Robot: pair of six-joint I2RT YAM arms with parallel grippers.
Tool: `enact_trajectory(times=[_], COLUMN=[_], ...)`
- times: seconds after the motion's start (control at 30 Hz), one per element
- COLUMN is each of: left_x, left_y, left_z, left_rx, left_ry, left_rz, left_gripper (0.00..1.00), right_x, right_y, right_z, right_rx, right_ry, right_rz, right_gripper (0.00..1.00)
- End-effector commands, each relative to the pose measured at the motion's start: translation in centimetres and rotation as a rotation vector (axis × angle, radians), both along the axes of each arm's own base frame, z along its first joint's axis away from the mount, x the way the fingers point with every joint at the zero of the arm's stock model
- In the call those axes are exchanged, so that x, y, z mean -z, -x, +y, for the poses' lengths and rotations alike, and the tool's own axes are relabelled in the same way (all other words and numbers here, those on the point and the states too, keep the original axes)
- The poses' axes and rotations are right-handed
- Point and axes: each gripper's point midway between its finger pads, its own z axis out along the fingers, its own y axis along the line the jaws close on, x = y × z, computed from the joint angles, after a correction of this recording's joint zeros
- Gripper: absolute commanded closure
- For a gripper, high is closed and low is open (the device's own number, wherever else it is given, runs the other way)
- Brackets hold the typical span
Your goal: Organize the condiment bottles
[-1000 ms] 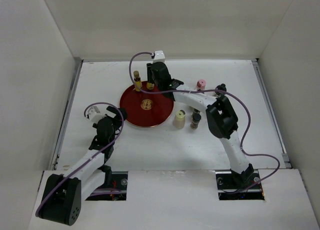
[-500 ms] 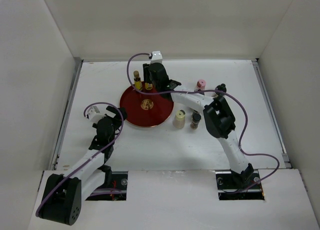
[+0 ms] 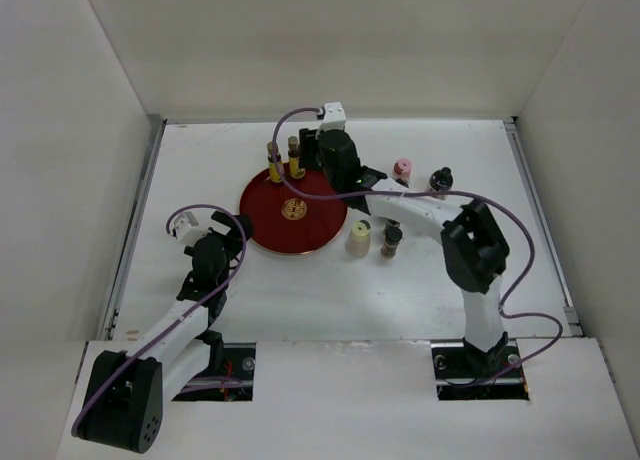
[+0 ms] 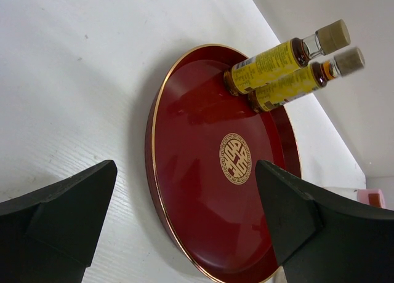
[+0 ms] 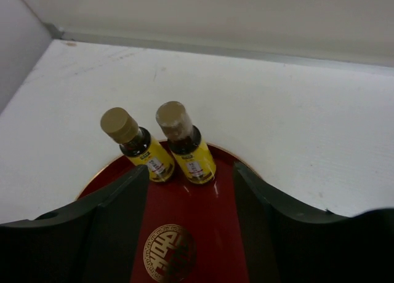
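Two slim yellow bottles [image 3: 274, 160] [image 3: 295, 158] stand side by side at the far edge of the round red tray [image 3: 318, 225]. They also show in the right wrist view [image 5: 138, 144] [image 5: 188, 147] and the left wrist view [image 4: 274, 60] [image 4: 295, 83]. My right gripper [image 3: 320, 168] is open and empty, just right of and above them. A cream-white bottle [image 3: 359, 238] and a dark-capped shaker [image 3: 391, 242] stand right of the tray. A pink-capped bottle [image 3: 403, 168] and a dark-capped bottle [image 3: 438, 180] stand farther back. My left gripper [image 3: 226, 242] is open and empty at the tray's left edge.
The tray [image 4: 191, 172] carries a gold emblem [image 4: 236, 159] in its middle. White walls close the table on the left, back and right. The right arm's purple cable loops over the table's right side.
My right gripper has let go of the second yellow bottle beside the first and drawn back to the right. The left arm has not moved.
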Motion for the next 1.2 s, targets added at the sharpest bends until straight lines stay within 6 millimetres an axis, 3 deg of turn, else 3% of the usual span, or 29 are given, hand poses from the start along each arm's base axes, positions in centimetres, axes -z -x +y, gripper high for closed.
enact_trajectory(times=[0.0,0.07,0.17,0.27,0.37,0.47,0.63,0.93,1.17], left_x=[-1.5,-1.6,-1.5,-1.5,-1.4,-1.5,-1.3,-1.2,-1.2], left_y=[-0.4,-0.4,-0.3,-0.3,-0.4,-0.4,-0.5,-0.5,-0.5], left_z=[-0.1,0.0,-0.1,-0.1,-0.2,-0.3,-0.5,-0.3,-0.5], left_rx=[0.002,-0.002,0.002,0.0,0.008,0.005,0.013,0.009,0.016], left_ry=[0.015,0.013,0.021,0.014,0.022,0.02,0.019,0.021,0.025], left_rz=[-0.061,-0.063,-0.061,-0.062,-0.055,-0.059,-0.053,-0.047,-0.047], left_gripper=[0.0,0.0,0.0,0.0,0.0,0.0,0.0,0.0,0.0], right_x=[-9.9,-9.5,-7.4,-4.5,-1.1,1.9,4.3,8.0,8.6], right_y=[2.6,4.1,6.4,8.7,11.1,13.7,16.7,18.2,17.3], right_z=[-1.7,-3.4,-5.7,-7.9,-10.3,-12.4,-13.4,-10.8,-10.9], right_rx=[-0.007,-0.001,0.01,0.017,0.021,0.024,-0.018,-0.104,-0.06], right_ry=[-0.172,-0.159,-0.12,-0.051,0.036,0.098,0.148,0.22,0.241], right_rz=[-0.167,-0.151,-0.084,-0.001,0.081,0.147,0.195,0.295,0.284], right_gripper=[0.39,0.5,0.68,0.73,0.65,0.45,0.29,0.22,0.24])
